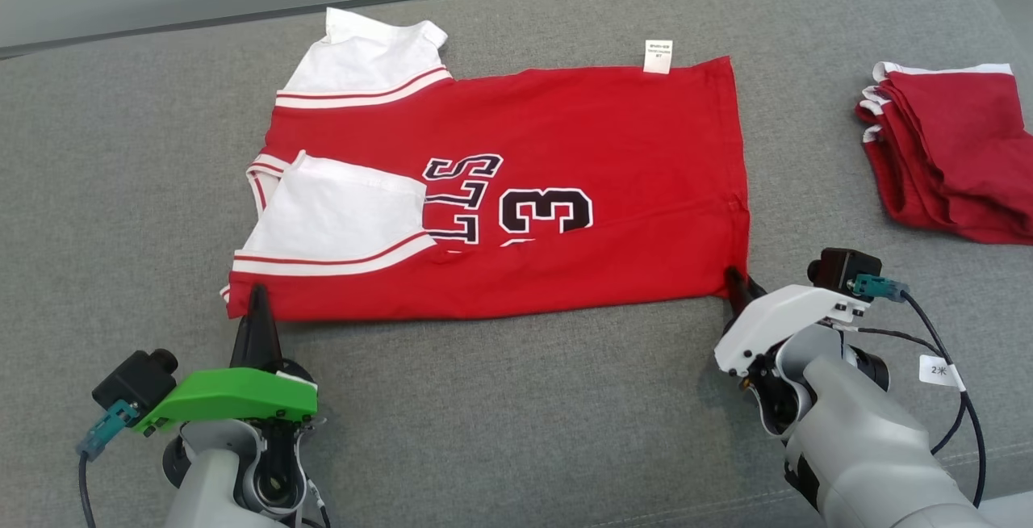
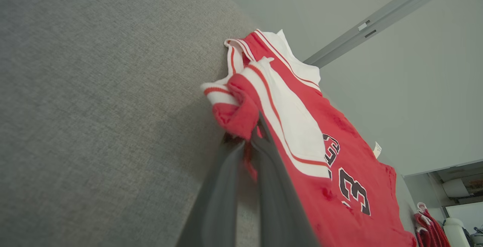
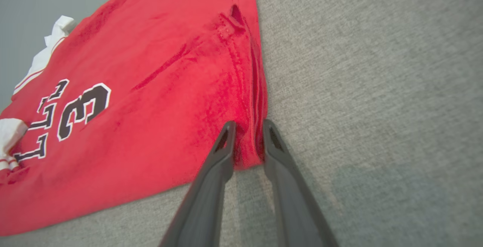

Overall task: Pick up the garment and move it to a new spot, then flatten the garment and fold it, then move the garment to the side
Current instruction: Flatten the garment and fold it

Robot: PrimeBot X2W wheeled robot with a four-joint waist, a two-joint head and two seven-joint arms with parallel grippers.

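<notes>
A red garment point(image 1: 565, 148) with white sleeves and a black number 3 lies on the grey cushion point(image 1: 516, 399) with its near side folded in over the front. My left gripper point(image 1: 258, 294) is shut on its near left corner; the left wrist view shows the gripper point(image 2: 253, 133) pinching bunched red and white cloth of the garment point(image 2: 302, 126). My right gripper point(image 1: 734, 278) is at the near right corner. In the right wrist view the right gripper point(image 3: 248, 124) has one finger on each side of the garment's point(image 3: 151, 88) hem corner, a gap still between them.
A pile of folded red and white clothes point(image 1: 952, 157) lies at the right of the cushion, also seen as the pile point(image 2: 430, 224) in the left wrist view. A white label point(image 1: 658, 56) sticks out of the garment's far edge. A grey wall runs behind the cushion.
</notes>
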